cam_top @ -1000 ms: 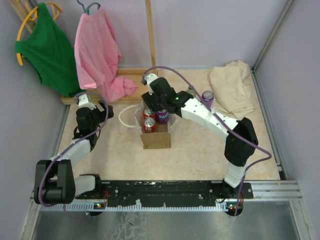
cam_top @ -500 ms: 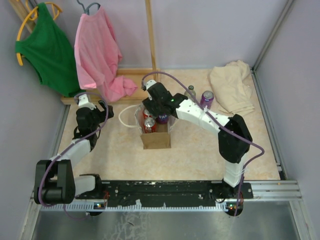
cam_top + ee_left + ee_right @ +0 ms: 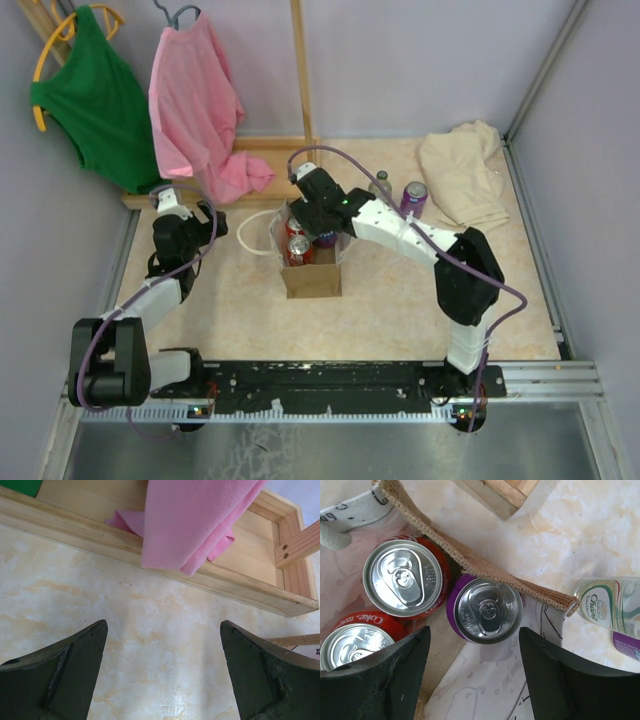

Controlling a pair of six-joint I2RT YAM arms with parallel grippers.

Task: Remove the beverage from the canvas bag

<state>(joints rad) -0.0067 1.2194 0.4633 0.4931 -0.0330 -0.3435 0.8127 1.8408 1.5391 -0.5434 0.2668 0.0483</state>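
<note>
The canvas bag (image 3: 312, 280) stands mid-table, tan-brown, with a white loop handle (image 3: 250, 232) lying to its left. Inside it are two red Coke cans (image 3: 402, 577) (image 3: 352, 642) and a purple can (image 3: 487, 611), all upright; the bag's woven rim (image 3: 485, 572) runs behind them. My right gripper (image 3: 310, 226) hovers over the bag's far end. It is open and empty (image 3: 472, 635), with the purple can just beyond the gap between its fingers. My left gripper (image 3: 190, 215) is open and empty (image 3: 164, 625) over bare table, left of the bag.
A clear bottle (image 3: 380, 185) (image 3: 600, 605) and a second purple can (image 3: 414, 196) stand right of the bag. A beige cloth (image 3: 462, 175) lies far right. A wooden rack base (image 3: 200, 580) holds a pink shirt (image 3: 195, 100) and a green garment (image 3: 85, 90).
My right arm has shifted and dropped closer over the bag's opening, uncovering the clear bottle behind it. The left arm has not moved.
</note>
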